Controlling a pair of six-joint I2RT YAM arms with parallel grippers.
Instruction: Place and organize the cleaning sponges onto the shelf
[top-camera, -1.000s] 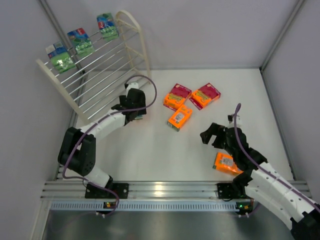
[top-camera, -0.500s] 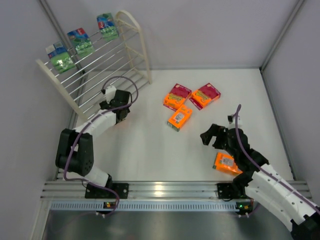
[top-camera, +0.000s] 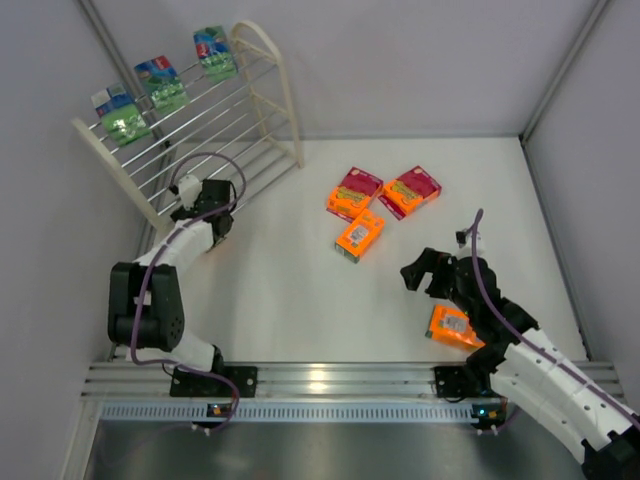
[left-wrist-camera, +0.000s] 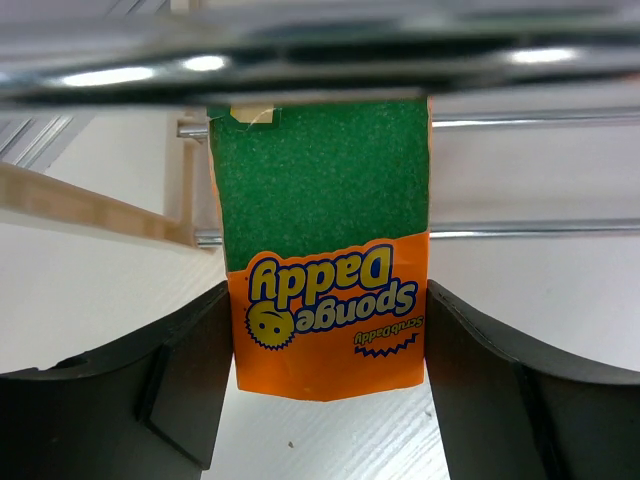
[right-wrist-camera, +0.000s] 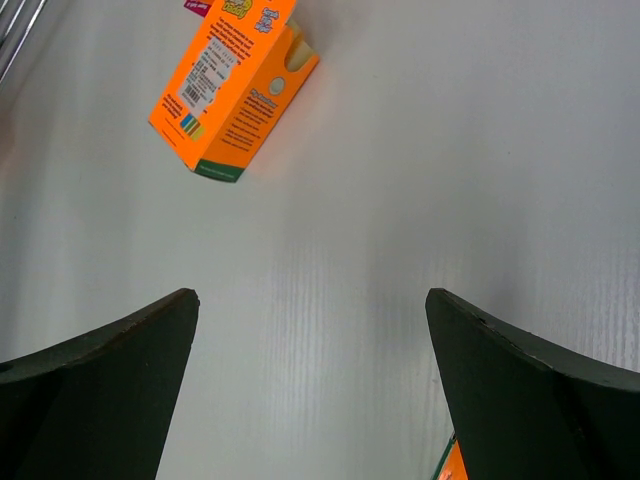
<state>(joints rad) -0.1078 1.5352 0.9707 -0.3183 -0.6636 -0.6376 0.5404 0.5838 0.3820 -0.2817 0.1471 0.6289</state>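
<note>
My left gripper (top-camera: 190, 196) is shut on a sponge pack (left-wrist-camera: 325, 250) with a green sponge and an orange label, held at the lower front rods of the cream shelf (top-camera: 215, 125). In the left wrist view a shelf rod (left-wrist-camera: 320, 60) crosses just above the pack. Three green packs (top-camera: 163, 85) sit on the shelf's top tier. Orange packs lie on the table: two with magenta labels (top-camera: 354, 192) (top-camera: 411, 190), one below them (top-camera: 360, 234), and one by the right arm (top-camera: 452, 326). My right gripper (top-camera: 420, 270) is open and empty above the table, with an orange pack (right-wrist-camera: 232, 95) ahead.
A ribbed aluminium rail (top-camera: 320, 380) runs along the near edge with both arm bases on it. Grey walls close in the left, back and right sides. The shelf leans against the left wall.
My left gripper has moved left along the shelf's lower rods, carrying the pack. The right arm has not moved.
</note>
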